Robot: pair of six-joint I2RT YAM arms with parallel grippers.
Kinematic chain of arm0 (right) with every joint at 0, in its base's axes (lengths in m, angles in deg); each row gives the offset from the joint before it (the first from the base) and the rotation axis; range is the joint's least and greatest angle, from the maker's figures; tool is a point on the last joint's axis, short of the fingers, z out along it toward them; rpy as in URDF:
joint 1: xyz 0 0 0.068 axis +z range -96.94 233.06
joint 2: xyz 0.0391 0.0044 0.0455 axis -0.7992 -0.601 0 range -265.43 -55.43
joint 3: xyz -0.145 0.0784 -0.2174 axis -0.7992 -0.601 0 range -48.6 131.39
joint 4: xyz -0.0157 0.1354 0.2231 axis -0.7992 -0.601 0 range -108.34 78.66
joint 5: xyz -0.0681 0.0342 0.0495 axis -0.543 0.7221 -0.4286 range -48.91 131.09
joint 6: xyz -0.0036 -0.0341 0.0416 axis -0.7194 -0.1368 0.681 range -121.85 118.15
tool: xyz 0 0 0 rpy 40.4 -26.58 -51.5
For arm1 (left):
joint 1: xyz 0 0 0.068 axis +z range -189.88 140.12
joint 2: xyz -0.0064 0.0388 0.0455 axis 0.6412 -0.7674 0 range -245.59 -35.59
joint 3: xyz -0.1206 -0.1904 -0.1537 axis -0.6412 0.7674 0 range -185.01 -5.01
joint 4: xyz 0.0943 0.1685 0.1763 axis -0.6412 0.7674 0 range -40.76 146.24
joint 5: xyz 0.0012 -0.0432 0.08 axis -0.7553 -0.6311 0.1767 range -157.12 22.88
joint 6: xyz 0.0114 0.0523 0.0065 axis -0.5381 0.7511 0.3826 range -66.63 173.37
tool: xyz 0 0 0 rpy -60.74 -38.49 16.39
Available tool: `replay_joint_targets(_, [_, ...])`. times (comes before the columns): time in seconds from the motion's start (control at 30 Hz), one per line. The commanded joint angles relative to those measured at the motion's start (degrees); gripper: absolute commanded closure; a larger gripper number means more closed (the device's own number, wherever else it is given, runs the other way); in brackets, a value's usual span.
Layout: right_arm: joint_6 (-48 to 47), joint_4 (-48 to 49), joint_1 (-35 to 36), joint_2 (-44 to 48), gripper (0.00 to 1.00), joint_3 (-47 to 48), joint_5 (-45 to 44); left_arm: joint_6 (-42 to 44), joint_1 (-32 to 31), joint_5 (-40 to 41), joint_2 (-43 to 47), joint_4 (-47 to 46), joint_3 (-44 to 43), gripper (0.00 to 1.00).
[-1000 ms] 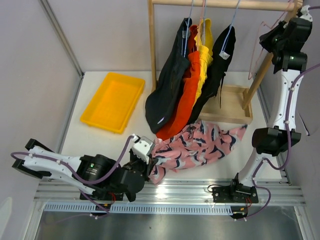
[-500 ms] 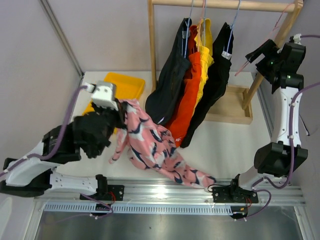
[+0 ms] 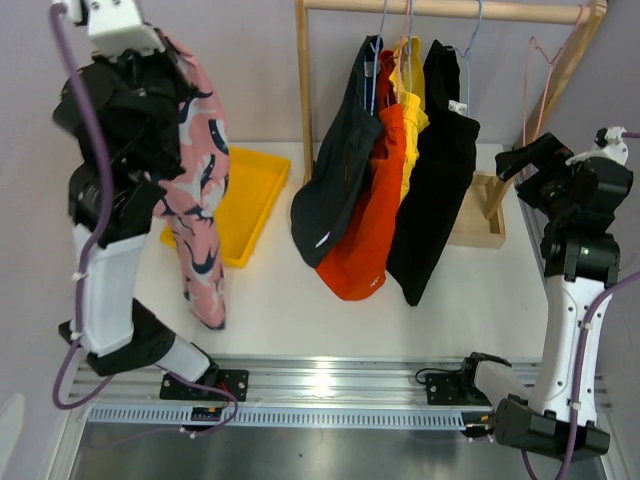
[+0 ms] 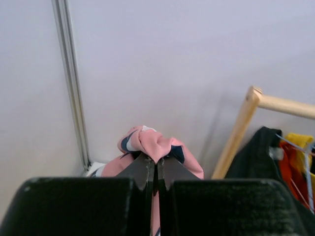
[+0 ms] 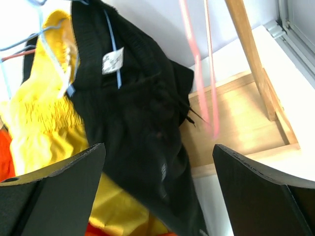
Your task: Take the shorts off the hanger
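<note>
My left gripper, raised high, is clamped on a bunched fold of the pink printed shorts, so they hang free of the rail, over the counter. My right gripper, jaws wide apart and empty, faces the black shorts on their hanger, probably the next pair.

The left gripper has risen from the desk's near edge to high above its left edge, and the pink printed shorts pinched in it now hang clear of the desk. The right gripper, jaws apart, has moved back from the rail towards the near edge, away from the pink hanger. The black shorts hang straighter.
</note>
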Motion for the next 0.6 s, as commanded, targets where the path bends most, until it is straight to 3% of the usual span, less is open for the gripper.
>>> replay_joint_targets(0.0, [0.9,2.0,-0.2,2.6,0.00,-6.3,2.4,5.8,5.5,-6.2,-5.2,-4.7,-4.4,1.00])
replay_joint_targets(0.33, [-0.3,3.3,1.1,8.9,0.01,-17.3,5.1,3.2,19.5,-17.6,-13.7,-18.9,-5.3,1.00])
replay_joint_targets(0.57, [-1.4,2.2,1.9,12.1,0.01,-17.9,1.7,0.6,27.2,-16.5,-18.0,-23.6,2.3,1.00])
